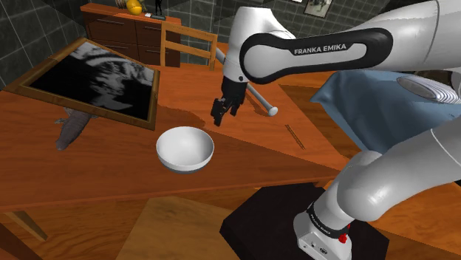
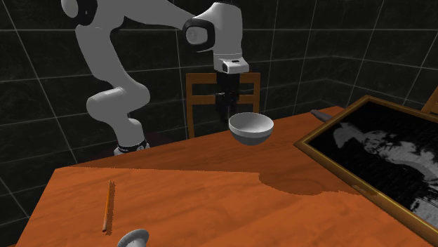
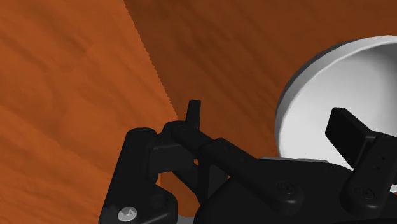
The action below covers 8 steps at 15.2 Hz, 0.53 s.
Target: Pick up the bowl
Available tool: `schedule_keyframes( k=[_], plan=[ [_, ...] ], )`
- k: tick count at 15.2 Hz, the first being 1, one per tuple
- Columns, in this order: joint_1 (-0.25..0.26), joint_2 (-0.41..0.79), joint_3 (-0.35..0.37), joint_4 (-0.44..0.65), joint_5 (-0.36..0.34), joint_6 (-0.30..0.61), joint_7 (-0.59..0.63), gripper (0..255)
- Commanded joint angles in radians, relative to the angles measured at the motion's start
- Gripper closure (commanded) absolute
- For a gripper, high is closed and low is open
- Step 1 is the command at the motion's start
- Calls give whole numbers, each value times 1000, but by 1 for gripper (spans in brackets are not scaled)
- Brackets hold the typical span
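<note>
shoulder view: bowl [image 1: 185, 148] just below gripper [image 1: 219, 117]

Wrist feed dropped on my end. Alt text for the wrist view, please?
The open gripper frames the rim of the white bowl: one finger shows against the bowl's inside, the other against the wooden table.

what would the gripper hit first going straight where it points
Probably the white bowl: one finger of the gripper hangs over its rim, the other over bare table. Depth unclear.
</note>
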Motion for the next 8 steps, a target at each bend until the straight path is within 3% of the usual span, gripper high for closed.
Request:
schedule_keyframes(
  k=[1, 4, 8],
  plan=[
    [5, 66, 22, 35, 0, 35, 32, 0],
    [14, 171, 54, 103, -11, 78, 83, 0],
    [15, 193, 58, 81, -15, 122, 90, 0]
  ],
)
